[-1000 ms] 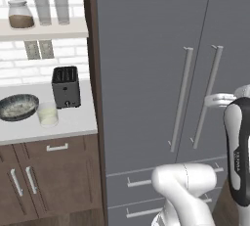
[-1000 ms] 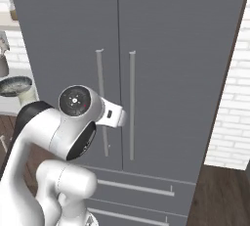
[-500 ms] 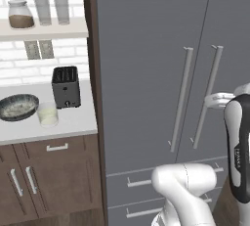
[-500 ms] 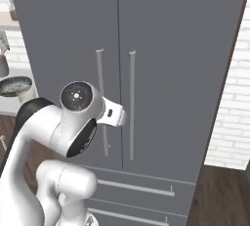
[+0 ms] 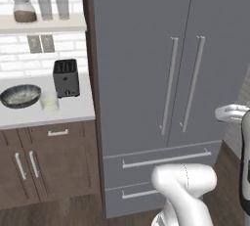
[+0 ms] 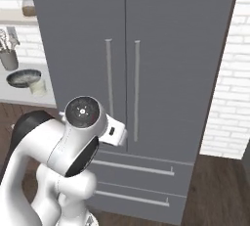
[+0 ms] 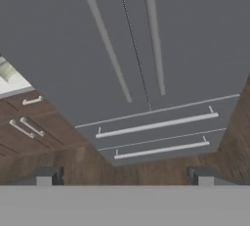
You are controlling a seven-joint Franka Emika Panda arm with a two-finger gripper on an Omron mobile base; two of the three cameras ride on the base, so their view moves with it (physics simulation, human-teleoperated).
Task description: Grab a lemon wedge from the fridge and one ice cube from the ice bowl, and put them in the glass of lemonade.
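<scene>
our end effector point(image 7: 125, 175) stands wide with nothing between its tips, well back from the fridge point(image 5: 146, 73), whose two doors are shut at the centre of each frame. the lemon wedge is hidden behind them, so we cannot tell where it lies. our worry is closing on the wrong bar: the two handles point(image 6: 122, 88) stand side by side, and a skewed approach could slip off one or catch both. at the left of the left base view, on the desk point(image 5: 29, 117), the ice bowl point(image 5: 20, 96) sits just beside the glass of lemonade point(image 5: 50, 103), pale liquid inside; the bowl's contents are too small to read.
</scene>
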